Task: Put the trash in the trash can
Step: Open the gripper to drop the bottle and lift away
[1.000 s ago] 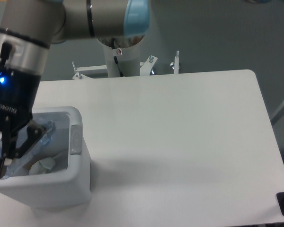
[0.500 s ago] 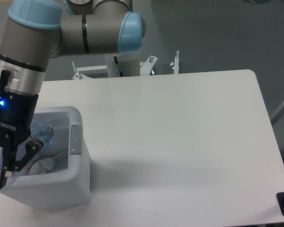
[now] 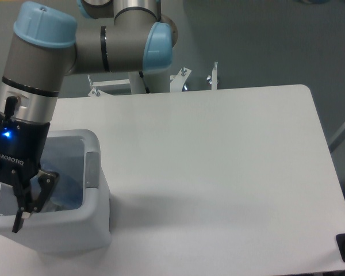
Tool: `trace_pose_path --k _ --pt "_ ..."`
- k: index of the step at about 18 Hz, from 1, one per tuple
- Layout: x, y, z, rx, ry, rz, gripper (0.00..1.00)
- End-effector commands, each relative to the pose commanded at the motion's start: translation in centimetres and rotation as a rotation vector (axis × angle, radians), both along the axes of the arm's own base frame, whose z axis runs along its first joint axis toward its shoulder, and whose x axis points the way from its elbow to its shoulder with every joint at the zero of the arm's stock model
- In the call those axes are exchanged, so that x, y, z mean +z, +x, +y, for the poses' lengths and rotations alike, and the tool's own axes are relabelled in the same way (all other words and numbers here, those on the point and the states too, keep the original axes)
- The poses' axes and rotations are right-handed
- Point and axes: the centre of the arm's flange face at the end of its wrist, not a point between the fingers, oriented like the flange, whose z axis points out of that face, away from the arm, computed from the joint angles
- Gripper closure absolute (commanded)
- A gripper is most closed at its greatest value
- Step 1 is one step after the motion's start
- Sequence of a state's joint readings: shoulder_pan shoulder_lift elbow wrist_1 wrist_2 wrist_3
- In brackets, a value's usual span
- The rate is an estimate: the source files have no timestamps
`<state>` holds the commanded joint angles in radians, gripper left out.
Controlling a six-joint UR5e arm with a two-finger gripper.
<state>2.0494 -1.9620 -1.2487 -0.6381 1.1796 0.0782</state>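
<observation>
white trash can (image 3: 95,221) sat under your end effector (image 3: 24,201); its jaws looked wide open, apparently empty. you'd judge release finished, retreat upward next.

Arm (image 3: 103,49): grey metallic tube segments, light blue rounded joint caps, thin black rings at the seams; white cylindrical base column (image 3: 146,80) behind, with a thin black cable and small screws on metal brackets beside it. Wrist section is brushed silver, with a black connector on its side and a black band beneath. Gripper (image 3: 24,198): black body, glowing blue indicator light, white "ROBOTIQ" lettering, two slim black fingers (image 3: 18,215) with pale tips
</observation>
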Motion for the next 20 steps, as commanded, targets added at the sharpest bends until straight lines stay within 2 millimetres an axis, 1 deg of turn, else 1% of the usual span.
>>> trace_pose_path --k 2,4,5,7,8,9,11,13,14,17,18,19,20 --pt "0.3 -0.2 -0.1 0.003 0.005 0.005 0.00" --pt "0.8 -0.6 -0.4 0.015 0.010 0.009 0.00" --pt "1.0 -1.0 -0.5 0.023 0.011 0.009 0.00" --pt "1.4 -2.6 -1.3 0.049 0.015 0.013 0.00" --pt "1.4 -3.6 -1.7 0.068 0.010 0.016 0.00" --pt "1.5 -5.0 -2.2 0.114 -0.001 0.040 0.00" --pt "1.4 -7.3 -3.1 0.223 -0.049 0.139 0.00" --pt "1.4 -10.3 -4.7 0.325 -0.111 0.253 0.00" --pt "1.4 -11.2 -5.2 0.347 -0.130 0.288 0.00" --pt "1.1 -15.5 -7.2 0.379 -0.178 0.328 0.00" --pt "0.9 -16.4 -7.7 0.373 -0.207 0.341 0.00" --pt "0.4 -17.5 -8.3 0.363 -0.251 0.360 0.00" --pt "-0.6 -18.5 -9.1 0.346 -0.307 0.382 0.00"
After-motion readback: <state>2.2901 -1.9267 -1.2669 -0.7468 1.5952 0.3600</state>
